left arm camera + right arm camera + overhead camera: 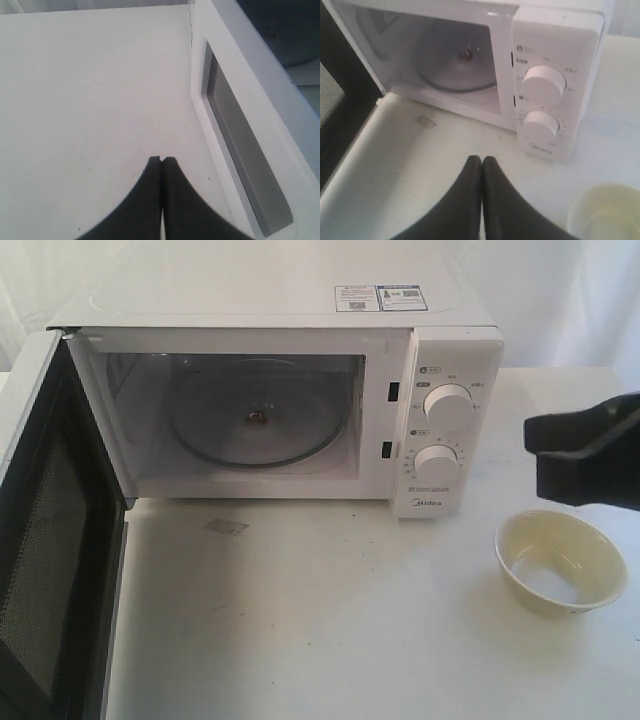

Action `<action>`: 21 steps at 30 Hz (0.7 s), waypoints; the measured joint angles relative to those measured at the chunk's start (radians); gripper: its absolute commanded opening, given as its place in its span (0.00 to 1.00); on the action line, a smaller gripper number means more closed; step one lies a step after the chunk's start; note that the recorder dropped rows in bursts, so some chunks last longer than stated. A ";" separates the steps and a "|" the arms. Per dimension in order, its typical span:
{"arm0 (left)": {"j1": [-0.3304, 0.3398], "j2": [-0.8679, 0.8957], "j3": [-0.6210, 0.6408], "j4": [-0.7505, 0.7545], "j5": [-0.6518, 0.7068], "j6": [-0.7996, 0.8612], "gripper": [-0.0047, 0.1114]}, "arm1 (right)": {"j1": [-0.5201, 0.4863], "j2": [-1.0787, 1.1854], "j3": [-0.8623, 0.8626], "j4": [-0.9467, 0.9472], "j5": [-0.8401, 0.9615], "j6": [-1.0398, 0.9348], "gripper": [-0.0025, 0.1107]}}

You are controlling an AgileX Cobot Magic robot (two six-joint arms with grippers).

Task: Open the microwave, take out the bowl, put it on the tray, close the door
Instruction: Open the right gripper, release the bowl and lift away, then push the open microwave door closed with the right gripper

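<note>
The microwave is open, its door swung fully out to the left with the black mesh inner face showing, and the cavity holds nothing but the glass turntable, so the opening and the taking-out look done. The bowl sits upright and empty on the white worktop, to the right of the microwave and forward of the dials. No tray shows in any view (the bowl seems to rest straight on the bare surface), so I cannot tell whether the placing step counts as finished. What is plainly left is closing the door. The right tool has its two dark fingers pressed together with nothing between them. In the exterior view it hangs just beyond the bowl, close but apart from it, and points toward the microwave front. The right wrist view catches only a blurred part of the bowl's rim, off the line of the fingers. The left tool is likewise closed on nothing. It is over bare worktop just beside the outer face of the open door, whose dark window runs alongside it, and it is well apart from the bowl. By that position the left tool seems the better placed of the two to push the door shut, though that is only a judgement.
</note>
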 measured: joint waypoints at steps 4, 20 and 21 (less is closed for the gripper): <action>0.000 0.031 0.000 0.000 0.011 0.000 0.04 | 0.000 -0.067 0.042 0.105 -0.113 -0.103 0.02; 0.005 0.487 0.051 -0.583 0.061 0.454 0.04 | 0.000 -0.216 0.143 0.149 -0.332 -0.139 0.02; 0.005 0.527 0.051 -0.714 0.098 0.613 0.04 | 0.000 -0.216 0.143 0.149 -0.332 -0.139 0.02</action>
